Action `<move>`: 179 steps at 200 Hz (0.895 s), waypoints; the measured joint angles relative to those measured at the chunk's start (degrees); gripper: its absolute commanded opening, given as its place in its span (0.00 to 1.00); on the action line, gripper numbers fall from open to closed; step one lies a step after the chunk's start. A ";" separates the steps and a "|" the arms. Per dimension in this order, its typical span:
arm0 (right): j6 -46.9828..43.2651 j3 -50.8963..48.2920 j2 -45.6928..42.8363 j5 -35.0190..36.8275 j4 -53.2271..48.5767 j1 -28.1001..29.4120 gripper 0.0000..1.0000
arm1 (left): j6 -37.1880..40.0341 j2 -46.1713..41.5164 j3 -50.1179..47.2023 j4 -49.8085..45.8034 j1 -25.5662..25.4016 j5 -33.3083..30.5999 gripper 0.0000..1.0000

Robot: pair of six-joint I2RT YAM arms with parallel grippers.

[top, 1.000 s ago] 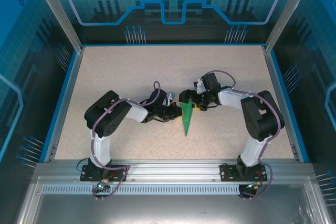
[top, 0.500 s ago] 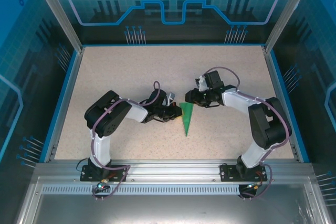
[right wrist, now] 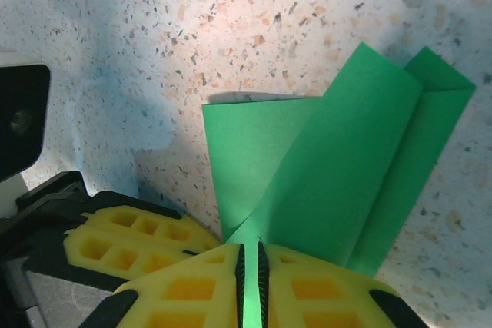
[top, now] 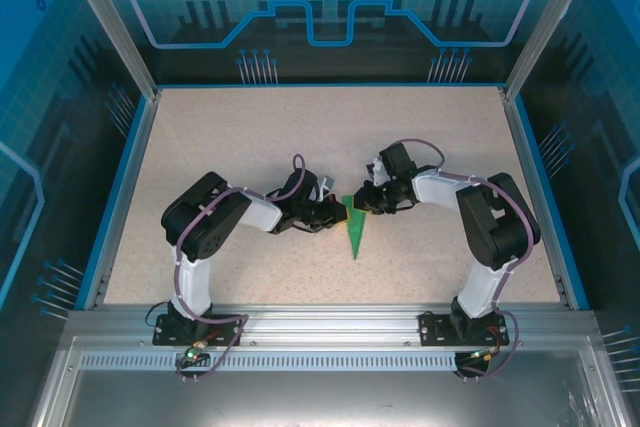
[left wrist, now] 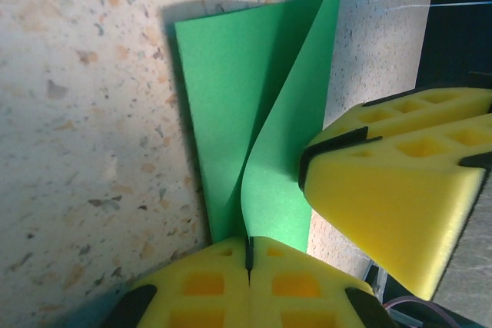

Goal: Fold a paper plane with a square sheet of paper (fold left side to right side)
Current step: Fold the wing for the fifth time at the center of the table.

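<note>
Green paper plane (top: 356, 229), dart-shaped from above; close up, left pincer (left wrist: 247, 247) clenched on it, right pincer (right wrist: 250, 255) still part open around it.

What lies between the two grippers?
The wide end of the paper plane, in the top view; the left gripper pinches it, the right gripper is still part open around it.

Speckled beige table (top: 250, 137) with a blue rim (top: 118, 197) along its sides. A green plane (top: 356, 229) lies just right of frame centre, its sharp point toward the bottom of the frame, one flap raised off the surface.
</note>
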 measured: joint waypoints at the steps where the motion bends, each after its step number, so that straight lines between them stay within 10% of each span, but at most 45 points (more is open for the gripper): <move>1: -0.02 0.00 0.02 0.00 0.00 0.00 0.16 | 0.00 0.00 0.00 0.00 0.00 0.00 0.00; 179: -1.22 0.11 2.38 1.95 -0.90 -0.07 0.13 | 0.02 0.11 0.74 -1.38 0.26 1.01 0.10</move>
